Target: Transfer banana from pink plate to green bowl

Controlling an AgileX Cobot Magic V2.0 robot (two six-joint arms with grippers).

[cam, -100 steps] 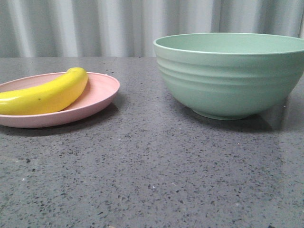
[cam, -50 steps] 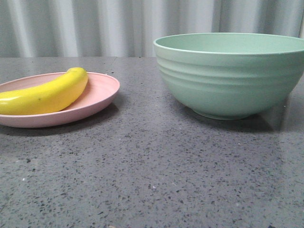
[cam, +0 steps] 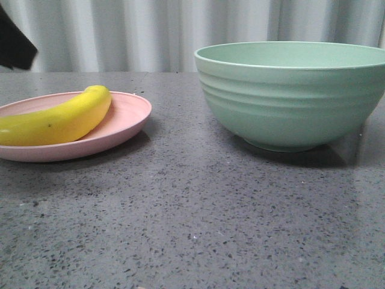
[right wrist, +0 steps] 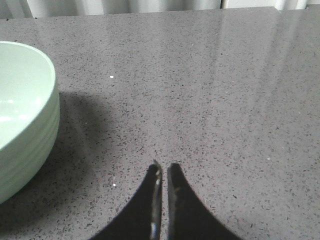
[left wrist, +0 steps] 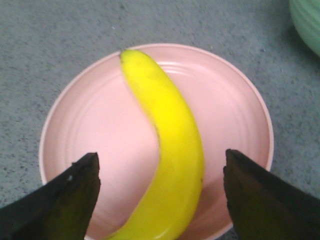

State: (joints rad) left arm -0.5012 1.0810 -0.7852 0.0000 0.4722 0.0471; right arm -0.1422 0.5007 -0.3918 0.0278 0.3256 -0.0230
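Note:
The yellow banana (cam: 60, 120) lies on the pink plate (cam: 129, 114) at the left of the table. The green bowl (cam: 292, 96) stands at the right. In the left wrist view my left gripper (left wrist: 161, 162) hangs open above the plate (left wrist: 95, 125), its two dark fingers on either side of the banana (left wrist: 172, 145), apart from it. A dark part of the left arm (cam: 13, 42) shows at the front view's upper left edge. My right gripper (right wrist: 163, 167) is shut and empty over bare table, beside the bowl (right wrist: 22, 115).
The grey speckled table (cam: 192, 229) stretches in front of plate and bowl. A pale pleated curtain (cam: 150, 33) hangs behind the table. A corner of the bowl (left wrist: 307, 20) shows in the left wrist view.
A dark part of the left arm has come into the front view at the upper left. Banana, plate and bowl have not moved.

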